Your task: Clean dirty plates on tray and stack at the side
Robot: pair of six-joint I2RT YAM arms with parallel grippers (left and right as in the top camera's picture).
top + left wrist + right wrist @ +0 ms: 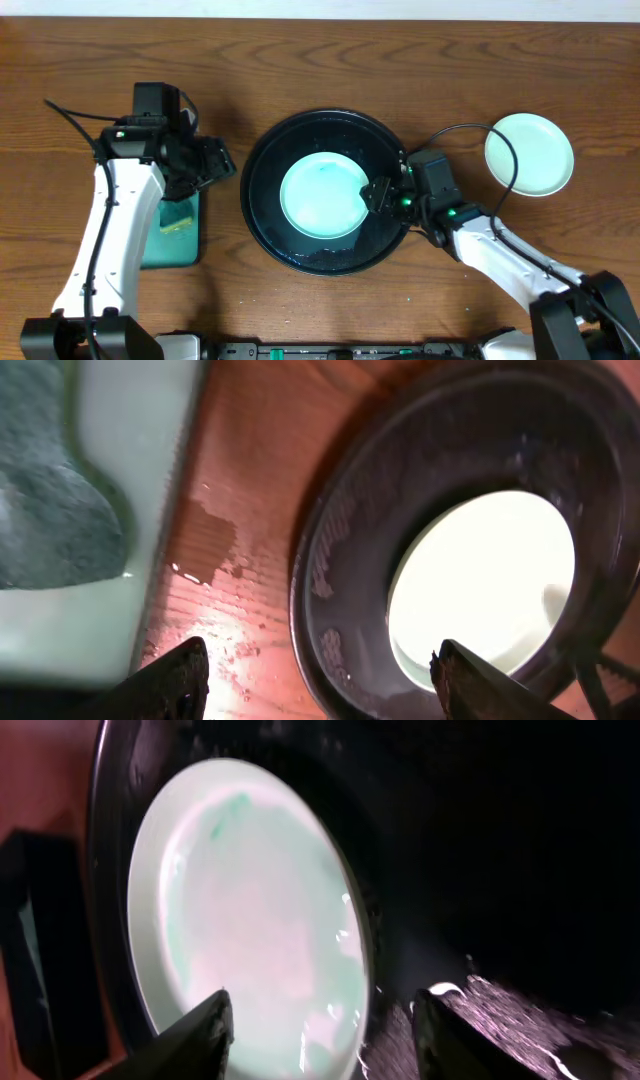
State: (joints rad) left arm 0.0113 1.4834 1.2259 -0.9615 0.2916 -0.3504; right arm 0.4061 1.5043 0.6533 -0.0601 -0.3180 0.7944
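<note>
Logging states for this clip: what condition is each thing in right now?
Plate in the tray: flat, faint teal smears on it.
Plate at the side: on the table, looks clean.
Tray: wet, holding one plate.
Sponge: in its green tray, not held.
Left gripper: open, empty.
Right gripper: open, at that first plate's edge.

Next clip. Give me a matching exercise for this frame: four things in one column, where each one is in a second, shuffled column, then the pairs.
Things:
1. smeared plate
2. plain plate
3. sponge
4. right end effector

Places:
A. on the table, right of the black tray
B. in the rectangular tray
C. open, at the smeared plate's right edge
D. lying in the black tray

Pairs: 1-D, 2-A, 3-B, 4-C
</note>
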